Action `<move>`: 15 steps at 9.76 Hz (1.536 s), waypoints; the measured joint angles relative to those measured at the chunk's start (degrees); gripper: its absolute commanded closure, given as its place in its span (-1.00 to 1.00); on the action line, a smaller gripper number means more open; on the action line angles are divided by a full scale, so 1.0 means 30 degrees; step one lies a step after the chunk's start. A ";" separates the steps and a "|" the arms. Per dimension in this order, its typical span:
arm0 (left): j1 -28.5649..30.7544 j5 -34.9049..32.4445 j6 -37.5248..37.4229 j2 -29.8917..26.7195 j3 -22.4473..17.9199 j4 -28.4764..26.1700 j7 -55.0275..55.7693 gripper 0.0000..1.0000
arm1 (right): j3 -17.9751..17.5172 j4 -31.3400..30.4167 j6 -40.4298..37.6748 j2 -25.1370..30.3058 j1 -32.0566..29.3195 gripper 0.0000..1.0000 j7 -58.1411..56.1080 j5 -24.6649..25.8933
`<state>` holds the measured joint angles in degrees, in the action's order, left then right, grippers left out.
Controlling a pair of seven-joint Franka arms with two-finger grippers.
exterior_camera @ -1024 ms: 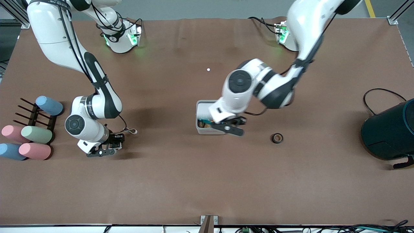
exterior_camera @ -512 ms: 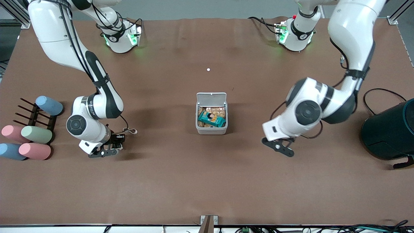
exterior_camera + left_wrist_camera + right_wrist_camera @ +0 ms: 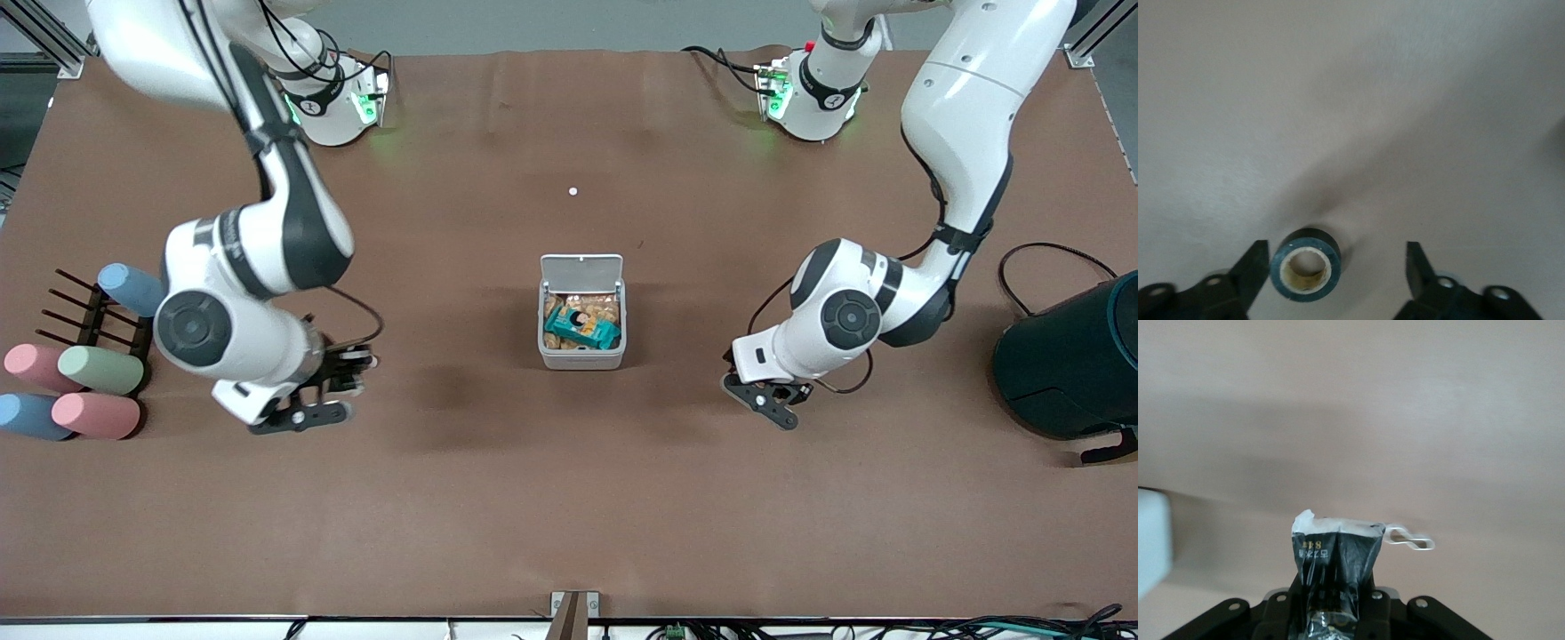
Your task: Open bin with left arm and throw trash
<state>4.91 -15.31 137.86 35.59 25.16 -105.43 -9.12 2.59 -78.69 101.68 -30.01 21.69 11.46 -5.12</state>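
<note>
While lid (image 3: pixel 581 270) stands raised, bin (image 3: pixel 581 358) holds teal packet (image 3: pixel 582 328), snacks.

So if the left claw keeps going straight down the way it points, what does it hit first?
The tape roll. In the left wrist view it lies flat on the table between the open fingers of the left claw, closer to one finger. Height above it is hard to judge.
</note>
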 measured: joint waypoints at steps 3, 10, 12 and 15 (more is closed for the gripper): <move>0.1408 -0.1540 0.1600 0.0031 0.0003 -0.1438 -0.0034 -1.00 | -0.0032 0.0853 0.0370 -0.0247 0.2427 0.94 0.3935 -0.0745; 0.1296 -0.1779 0.2236 0.0245 0.0168 -0.1944 0.0891 -0.92 | -0.0039 0.1298 0.3404 -0.1373 0.5756 0.95 0.8488 -0.0834; 0.1304 -0.1779 0.2418 0.0366 0.0167 -0.2000 0.0899 -0.36 | -0.0043 0.1304 0.3946 -0.1951 0.6326 0.95 0.9190 -0.0836; 0.1321 -0.1793 0.2771 0.0459 0.0167 -0.2000 0.0877 0.80 | -0.0045 0.1315 0.4496 -0.2537 0.7126 0.95 0.9555 -0.0836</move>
<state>8.87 -20.69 146.17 36.97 25.66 -111.43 -6.49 2.45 -74.75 115.17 -37.62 43.07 40.13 -7.63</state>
